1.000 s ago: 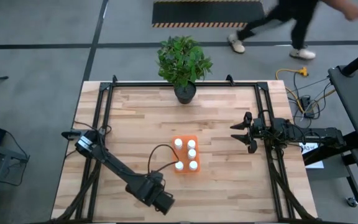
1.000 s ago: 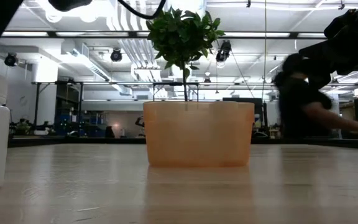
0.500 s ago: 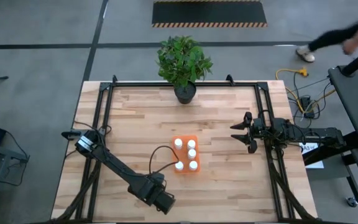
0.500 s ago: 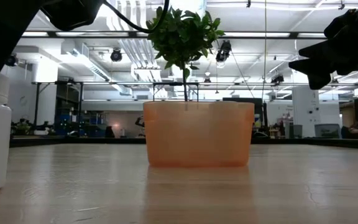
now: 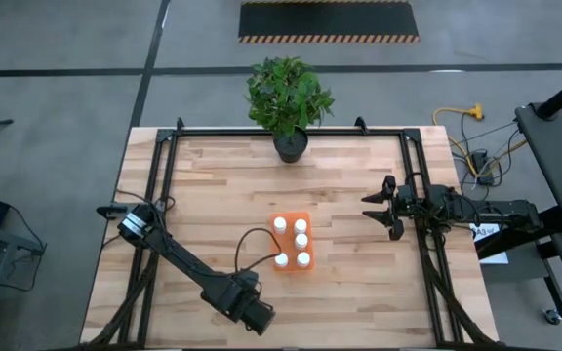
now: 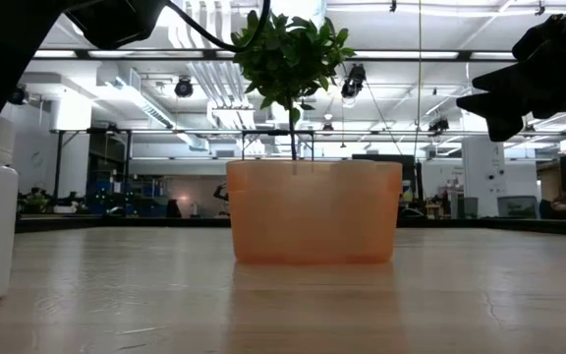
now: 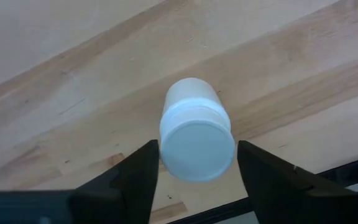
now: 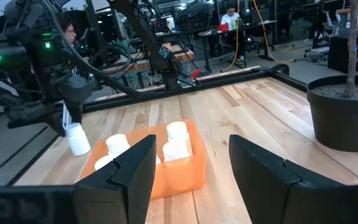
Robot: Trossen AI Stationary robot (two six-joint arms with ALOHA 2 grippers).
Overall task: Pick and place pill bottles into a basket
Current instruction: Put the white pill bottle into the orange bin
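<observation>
Overhead, table-level and wrist views of a wooden table [image 5: 213, 195] during loading of the basket. Left gripper [image 7: 196, 152] lowered near the table's front edge, left of the basket, straddling one upright pill bottle [image 7: 194, 124] standing on the wood, cap toward the wrist camera; whether clamped on the bottle or merely set closely around it cannot be told. Right gripper [image 5: 383, 207] held over the right side of the table, well apart from the basket, jaws moderately parted and holding nothing. Orange basket [image 5: 290, 241] just right of the table's centre, toward the front; five white caps inside it [image 5: 301, 240], standing upright in two rows. Potted plant [image 5: 290, 146] at the middle of the far edge, directly behind the basket in the table-level view.

Compared with one second ago: left arm slightly shifted over its bottle, with more of its dark bulk covering the cap at the left edge of the table-level view; bottle on the same spot of the table; no visible change over the last half second. Basket, its bottles, plant and right arm unchanged. Person formerly crossing the floor beyond the far edge gone from both the overhead and the table-level view.
</observation>
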